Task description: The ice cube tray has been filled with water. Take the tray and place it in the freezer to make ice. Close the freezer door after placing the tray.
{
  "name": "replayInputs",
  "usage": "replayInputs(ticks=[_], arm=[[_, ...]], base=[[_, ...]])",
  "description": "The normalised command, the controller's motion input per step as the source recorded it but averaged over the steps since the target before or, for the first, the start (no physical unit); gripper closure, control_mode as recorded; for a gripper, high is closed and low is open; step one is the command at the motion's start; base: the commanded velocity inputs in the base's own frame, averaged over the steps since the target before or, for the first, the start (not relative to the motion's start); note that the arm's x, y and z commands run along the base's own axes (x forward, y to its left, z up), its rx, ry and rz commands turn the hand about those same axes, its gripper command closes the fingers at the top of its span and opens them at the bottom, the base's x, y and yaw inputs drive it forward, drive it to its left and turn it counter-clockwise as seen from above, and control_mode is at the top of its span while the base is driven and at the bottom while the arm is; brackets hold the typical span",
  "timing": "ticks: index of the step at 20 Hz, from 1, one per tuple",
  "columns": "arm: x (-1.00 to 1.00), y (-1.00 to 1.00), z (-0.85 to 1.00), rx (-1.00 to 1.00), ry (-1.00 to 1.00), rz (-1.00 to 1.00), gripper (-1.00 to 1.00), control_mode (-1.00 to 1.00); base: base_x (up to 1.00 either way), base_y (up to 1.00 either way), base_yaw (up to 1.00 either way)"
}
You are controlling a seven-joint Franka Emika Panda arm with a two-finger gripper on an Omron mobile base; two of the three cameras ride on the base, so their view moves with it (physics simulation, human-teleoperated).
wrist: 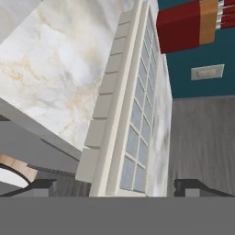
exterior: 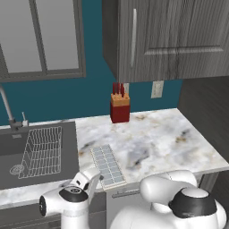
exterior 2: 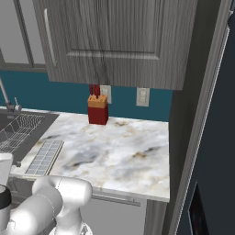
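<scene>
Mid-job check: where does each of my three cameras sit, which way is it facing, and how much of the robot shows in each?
Left base view: behind the arm on its left, looking down at the ice cube tray by the sink; arm at lower right.
Right base view: behind on the right, same counter, arm lower left.
Hand view: on the open hand, looking along the tray.
All share the tray and knife block.

The marble counter (exterior: pixel 152 134) is viewed downward from behind, left and right; both views share it. The ice cube tray (wrist: pixel 133 114) is seen close, rolled sideways.
</scene>
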Motion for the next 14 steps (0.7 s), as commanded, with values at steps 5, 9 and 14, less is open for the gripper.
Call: replayInputs(ticks=[5, 9, 14], arm=[[-0.01, -0.10, -0.03, 0.00, 0.00, 0.00, -1.00, -1.00], [0.00, -0.11, -0.05, 0.00, 0.00, 0.00, -1.00, -1.00], [0.00, -0.15, -0.09, 0.00, 0.00, 0.00, -1.00, -1.00]], base=[[0.00, 0.00, 0.00], [0.00, 0.00, 0.00], [0.00, 0.00, 0.00]])
